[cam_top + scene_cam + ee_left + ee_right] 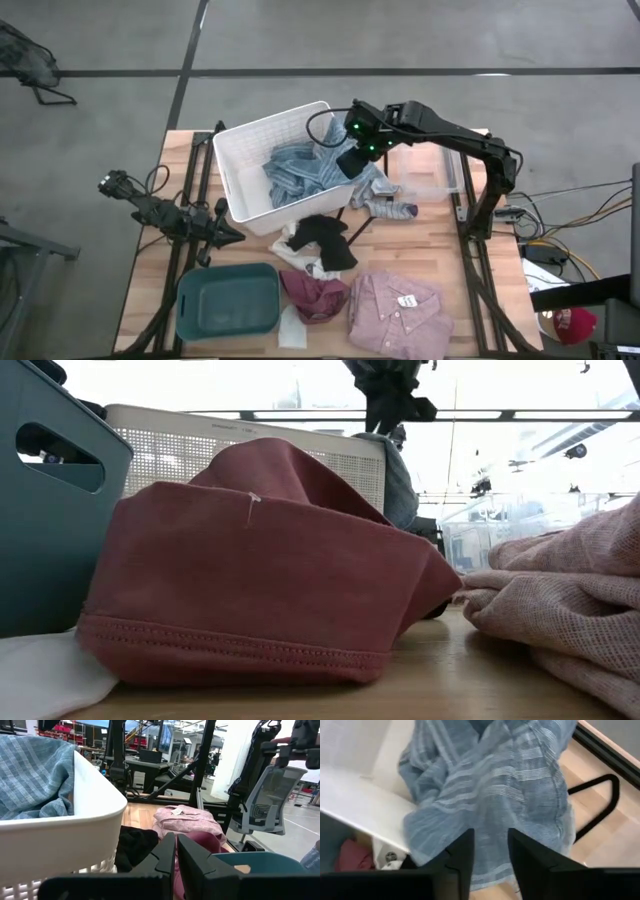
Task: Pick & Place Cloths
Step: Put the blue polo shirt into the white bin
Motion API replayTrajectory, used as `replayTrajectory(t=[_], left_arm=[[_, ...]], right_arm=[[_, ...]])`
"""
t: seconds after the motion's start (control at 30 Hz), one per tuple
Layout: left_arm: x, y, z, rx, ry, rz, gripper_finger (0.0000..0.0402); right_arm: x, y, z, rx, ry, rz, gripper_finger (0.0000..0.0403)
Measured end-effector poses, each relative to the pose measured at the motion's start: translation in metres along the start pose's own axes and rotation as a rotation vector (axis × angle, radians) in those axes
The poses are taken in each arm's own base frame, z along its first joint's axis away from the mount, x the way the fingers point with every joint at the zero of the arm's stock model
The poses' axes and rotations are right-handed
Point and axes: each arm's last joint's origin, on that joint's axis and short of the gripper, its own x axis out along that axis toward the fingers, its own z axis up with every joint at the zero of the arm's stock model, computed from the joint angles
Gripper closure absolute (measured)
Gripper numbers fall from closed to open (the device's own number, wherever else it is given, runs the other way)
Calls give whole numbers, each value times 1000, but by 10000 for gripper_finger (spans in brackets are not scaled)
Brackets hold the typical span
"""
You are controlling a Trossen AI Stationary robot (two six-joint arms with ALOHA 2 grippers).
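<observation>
The wooden table (440,240) carries a white bin (245,150), teal bin (228,300), pink shirt (395,310) and maroon piece (312,295).

**Blue shirt hangs over the white bin**

The right gripper (352,160) is above the edge of the white bin (240,160). A blue-grey shirt (300,172) lies in the bin and spills over its side onto the table (440,250). The left gripper (232,232) waits beside the white bin, above the teal bin (228,300). Near the front lie a black piece (325,238), a maroon piece (312,295) and a pink checked shirt (395,312).
</observation>
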Motion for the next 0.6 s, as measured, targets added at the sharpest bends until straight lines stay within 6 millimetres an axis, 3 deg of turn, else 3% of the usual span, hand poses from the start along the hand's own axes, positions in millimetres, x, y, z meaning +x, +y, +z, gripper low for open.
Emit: replayTrajectory(t=[0.17, 0.3, 0.4, 0.6], left_arm=[[0, 0, 0, 0, 0, 0, 378], [0, 0, 0, 0, 0, 0, 378], [0, 0, 0, 0, 0, 0, 378], [0, 0, 0, 0, 0, 0, 378]], right_arm=[[15, -7, -3, 18, 29, -64, 237], [24, -11, -4, 28, 71, -46, 236], [26, -11, -5, 26, 73, -46, 267], [16, -9, -2, 22, 45, -28, 371]])
